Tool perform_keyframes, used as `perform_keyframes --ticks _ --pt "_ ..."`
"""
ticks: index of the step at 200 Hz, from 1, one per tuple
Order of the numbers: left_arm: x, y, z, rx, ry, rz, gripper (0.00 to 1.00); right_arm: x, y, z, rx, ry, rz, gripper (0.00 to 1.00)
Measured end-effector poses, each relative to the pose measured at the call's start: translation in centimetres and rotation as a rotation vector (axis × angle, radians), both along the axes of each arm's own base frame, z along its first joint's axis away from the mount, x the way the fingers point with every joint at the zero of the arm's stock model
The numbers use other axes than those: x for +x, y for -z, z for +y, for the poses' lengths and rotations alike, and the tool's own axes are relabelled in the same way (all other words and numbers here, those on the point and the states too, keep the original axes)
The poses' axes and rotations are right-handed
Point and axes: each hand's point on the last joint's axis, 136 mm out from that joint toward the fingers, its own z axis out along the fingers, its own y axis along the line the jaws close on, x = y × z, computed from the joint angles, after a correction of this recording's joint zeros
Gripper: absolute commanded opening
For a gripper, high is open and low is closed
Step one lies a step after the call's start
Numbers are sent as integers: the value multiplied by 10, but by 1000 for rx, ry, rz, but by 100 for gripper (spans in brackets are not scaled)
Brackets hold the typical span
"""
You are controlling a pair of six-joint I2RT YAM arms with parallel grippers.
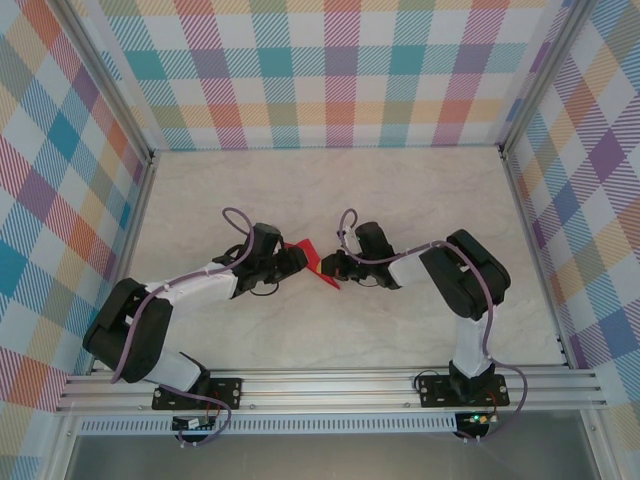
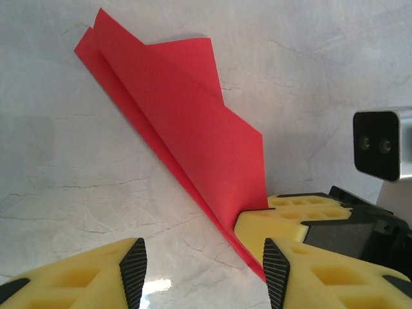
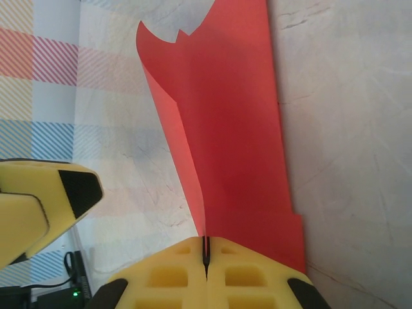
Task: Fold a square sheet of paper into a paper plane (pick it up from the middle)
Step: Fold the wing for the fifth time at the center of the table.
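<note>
Red paper plane (image 1: 314, 256) sits mid-table, right between my two grippers, folded into a long narrow dart. My right gripper (image 3: 206, 257) is clenched on it: both yellow fingers (image 3: 257, 280) are pressed flat together, and the plane's creased end is pinched in the seam between them. The paper stands up on edge and runs away from them.

From my left wrist, the plane lies slanted across the pale marbled tabletop (image 2: 71, 193). Its point aims to the near right, and one wing flap is lifted off the surface. My left gripper (image 2: 203, 273) is released, jaws standing apart with bare table between the black pads (image 2: 134, 270). The plane's near edge runs down just beside the right-hand pad; I can't tell whether it touches. Off to the right, the grey wrist camera (image 2: 383, 145) of my right arm looks back at me.
</note>
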Motion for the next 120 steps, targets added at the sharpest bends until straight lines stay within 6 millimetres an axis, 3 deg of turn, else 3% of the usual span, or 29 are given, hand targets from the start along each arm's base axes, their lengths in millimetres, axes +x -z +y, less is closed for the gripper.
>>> perform_keyframes --ticks 120 --pt "7 9 -6 -16 7 -11 46 10 -1 0 94 40 158 0"
